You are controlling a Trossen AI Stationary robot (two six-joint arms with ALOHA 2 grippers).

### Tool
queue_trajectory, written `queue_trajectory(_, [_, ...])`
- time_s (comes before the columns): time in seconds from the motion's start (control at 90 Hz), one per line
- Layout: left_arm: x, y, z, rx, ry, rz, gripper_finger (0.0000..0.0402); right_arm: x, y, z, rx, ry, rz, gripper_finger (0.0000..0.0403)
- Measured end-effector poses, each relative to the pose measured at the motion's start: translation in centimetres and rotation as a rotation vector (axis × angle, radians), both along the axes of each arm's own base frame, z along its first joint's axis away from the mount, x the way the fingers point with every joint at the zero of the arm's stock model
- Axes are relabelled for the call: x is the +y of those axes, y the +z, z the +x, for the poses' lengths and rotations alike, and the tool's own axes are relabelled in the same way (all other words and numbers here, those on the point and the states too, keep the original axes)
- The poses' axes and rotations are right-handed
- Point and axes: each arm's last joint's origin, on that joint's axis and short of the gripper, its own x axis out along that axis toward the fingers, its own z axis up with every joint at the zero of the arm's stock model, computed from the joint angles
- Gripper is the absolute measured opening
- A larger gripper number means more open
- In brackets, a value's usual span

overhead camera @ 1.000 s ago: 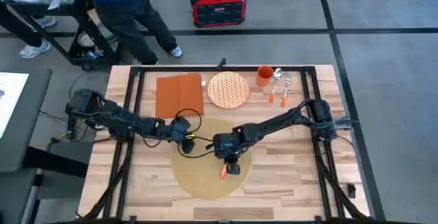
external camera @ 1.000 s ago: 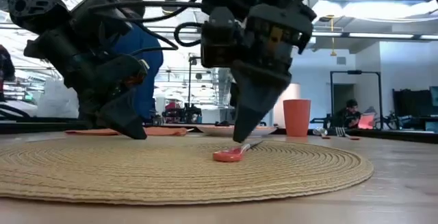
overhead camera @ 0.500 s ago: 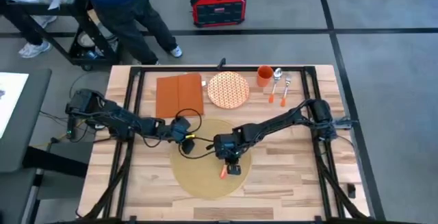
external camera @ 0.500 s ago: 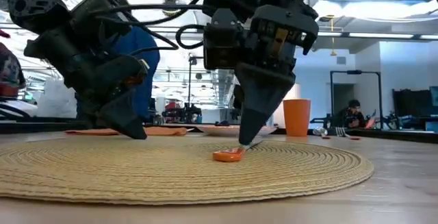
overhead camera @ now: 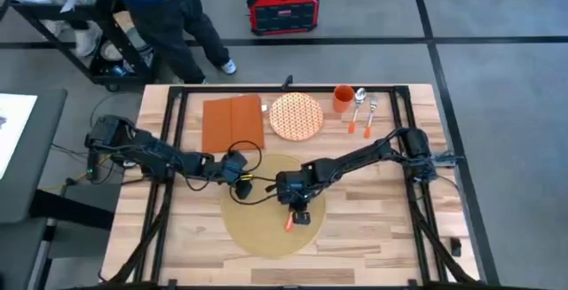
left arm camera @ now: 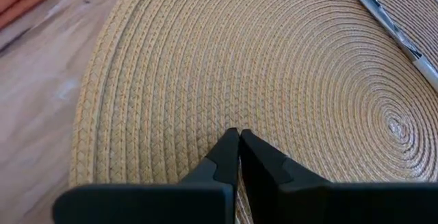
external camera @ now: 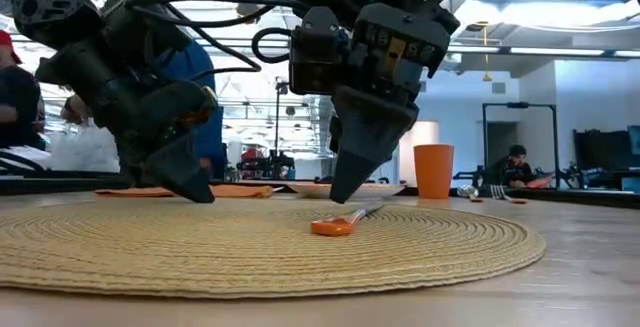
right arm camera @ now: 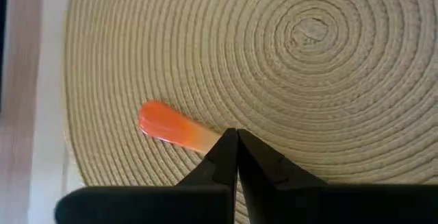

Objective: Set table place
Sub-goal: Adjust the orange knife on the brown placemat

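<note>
Cutlery (external camera: 345,223) on the placemat (overhead camera: 257,237) could skid off under the right gripper (external camera: 345,195), jaws pressed together like the left gripper (left arm camera: 239,136).

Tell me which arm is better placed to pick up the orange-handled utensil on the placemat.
Right. The right gripper hovers directly over the orange-handled utensil, fingers shut, while the left gripper sits farther off near the placemat edge.

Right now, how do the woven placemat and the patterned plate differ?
The placemat is larger, plain tan and woven, lying mid-table under both grippers with an orange-handled utensil on it. The plate is smaller, orange-and-white patterned, at the far edge beside the napkin, nothing on it. Both are round.
</note>
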Motion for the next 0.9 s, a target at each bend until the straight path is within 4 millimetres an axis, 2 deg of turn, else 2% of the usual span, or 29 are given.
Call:
queue_trajectory(0.322, [0.0,0.0,0.0,-0.001,0.001,-0.001,0.0000,0.0,-1.6,-1.1,0.041,-0.009,0.027,0.0000])
queue_trajectory(0.656, [0.0,0.0,0.0,-0.002,0.008,-0.007,0.0000,0.2,-1.4,-1.0,0.028,-0.008,0.029,0.0000])
queue_trajectory(0.767, [0.0,0.0,0.0,-0.002,0.008,-0.008,0.0000,-0.1,0.2,-0.3,-0.033,0.003,-0.015,0.0000])
queue_trajectory(0.9, [0.0,0.1,0.1,-0.024,0.018,-0.028,0.0000,-2.0,5.2,0.1,-0.138,-0.054,-0.107,0.0000])
